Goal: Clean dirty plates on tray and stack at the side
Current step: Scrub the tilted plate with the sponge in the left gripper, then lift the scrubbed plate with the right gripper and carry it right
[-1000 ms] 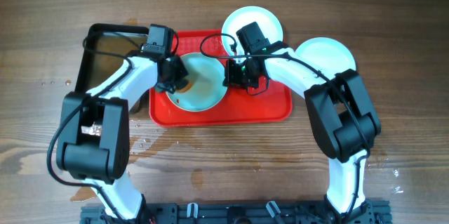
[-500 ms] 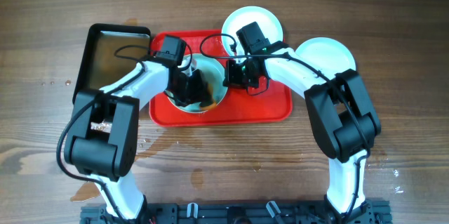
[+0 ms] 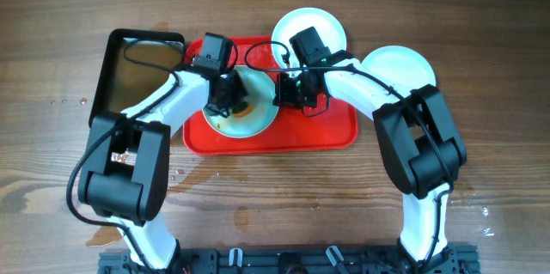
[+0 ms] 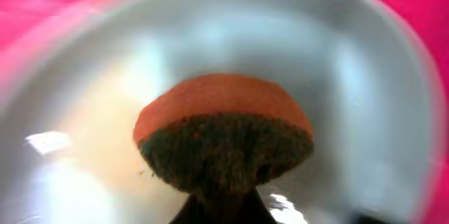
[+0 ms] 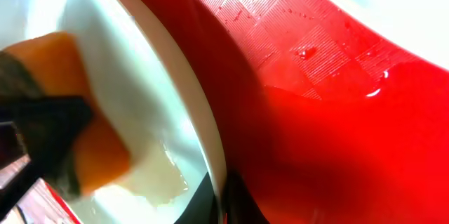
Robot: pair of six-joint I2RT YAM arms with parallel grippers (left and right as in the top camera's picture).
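A pale plate [image 3: 253,112] with brown smears lies on the red tray [image 3: 318,132]. My left gripper [image 3: 230,95] is shut on an orange and dark green sponge [image 4: 223,140] and presses it on the plate's left half [image 4: 365,90]. My right gripper [image 3: 284,92] is shut on the plate's right rim [image 5: 203,119], with the tray floor [image 5: 316,112] beside it. The sponge [image 5: 77,112] also shows in the right wrist view. Two more pale plates lie on the table beyond the tray: one [image 3: 322,23] at its far edge, one [image 3: 404,66] to its right.
A black metal pan [image 3: 116,76] stands left of the tray. Water spots lie on the wooden table [image 3: 189,175] in front of the tray.
My left gripper has swept with the sponge from the plate's left side to its near side and part of the way back. The right gripper and plate have stayed put.
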